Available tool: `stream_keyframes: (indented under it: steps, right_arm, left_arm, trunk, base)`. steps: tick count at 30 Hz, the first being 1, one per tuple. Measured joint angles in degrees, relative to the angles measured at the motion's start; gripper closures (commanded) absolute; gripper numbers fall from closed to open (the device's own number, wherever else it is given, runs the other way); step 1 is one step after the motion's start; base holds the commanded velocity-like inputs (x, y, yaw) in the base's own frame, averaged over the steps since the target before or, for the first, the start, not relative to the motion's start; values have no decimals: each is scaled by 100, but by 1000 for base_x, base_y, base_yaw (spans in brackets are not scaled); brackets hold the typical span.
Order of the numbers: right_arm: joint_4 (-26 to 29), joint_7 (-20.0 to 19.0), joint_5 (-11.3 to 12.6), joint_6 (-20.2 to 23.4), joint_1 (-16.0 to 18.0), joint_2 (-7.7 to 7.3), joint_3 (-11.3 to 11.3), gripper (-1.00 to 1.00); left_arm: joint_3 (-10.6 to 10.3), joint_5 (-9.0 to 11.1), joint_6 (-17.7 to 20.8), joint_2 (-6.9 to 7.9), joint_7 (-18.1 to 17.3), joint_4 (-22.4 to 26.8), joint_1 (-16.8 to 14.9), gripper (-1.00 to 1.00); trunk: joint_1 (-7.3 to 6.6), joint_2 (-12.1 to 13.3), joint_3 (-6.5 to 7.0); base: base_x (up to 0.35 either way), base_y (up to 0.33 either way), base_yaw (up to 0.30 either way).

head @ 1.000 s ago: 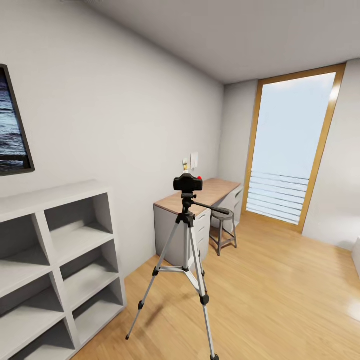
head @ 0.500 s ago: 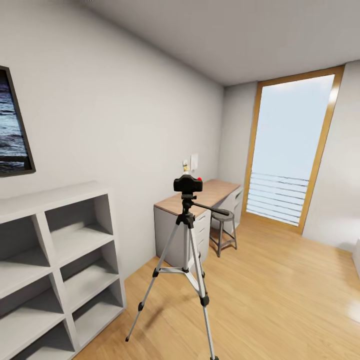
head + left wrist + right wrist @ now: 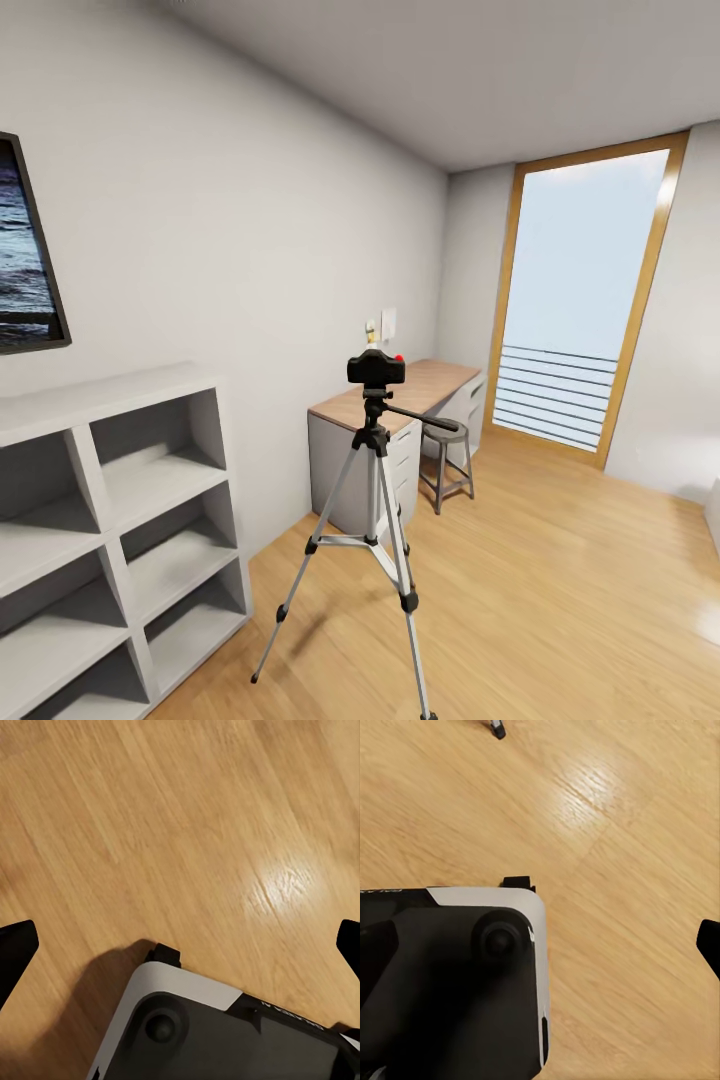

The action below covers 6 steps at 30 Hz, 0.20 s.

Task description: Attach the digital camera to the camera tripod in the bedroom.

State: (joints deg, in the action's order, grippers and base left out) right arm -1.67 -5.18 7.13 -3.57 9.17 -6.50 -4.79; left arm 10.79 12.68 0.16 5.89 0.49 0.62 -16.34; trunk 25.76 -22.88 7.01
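Bedroom, light plank floor (image 3: 560, 580), tall window (image 3: 580, 300) at far end. Digital camera (image 3: 376, 369) sits atop camera tripod (image 3: 375, 520), mid-room, legs spread on floor, pan handle pointing toward stool (image 3: 445, 462). Desk (image 3: 400, 425) against wall behind, white cube shelving (image 3: 110, 530) beside. Left hand (image 3: 180, 945): fingertips wide apart above floor, open, holding nothing. Right hand (image 3: 709, 945): one fingertip at frame edge, state cannot be told.
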Motion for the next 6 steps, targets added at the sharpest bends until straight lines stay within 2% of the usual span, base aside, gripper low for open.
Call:
stream_keyframes:
  steps: [6]
  right_arm:
    - [0, 0, -7, -4, 1, 0, 0, -100]
  left_arm:
    - [0, -2, 0, 0, -1, 0, 0, -100]
  trunk:
    - [0, 0, 0]
  base:
    - [0, 0, 0]
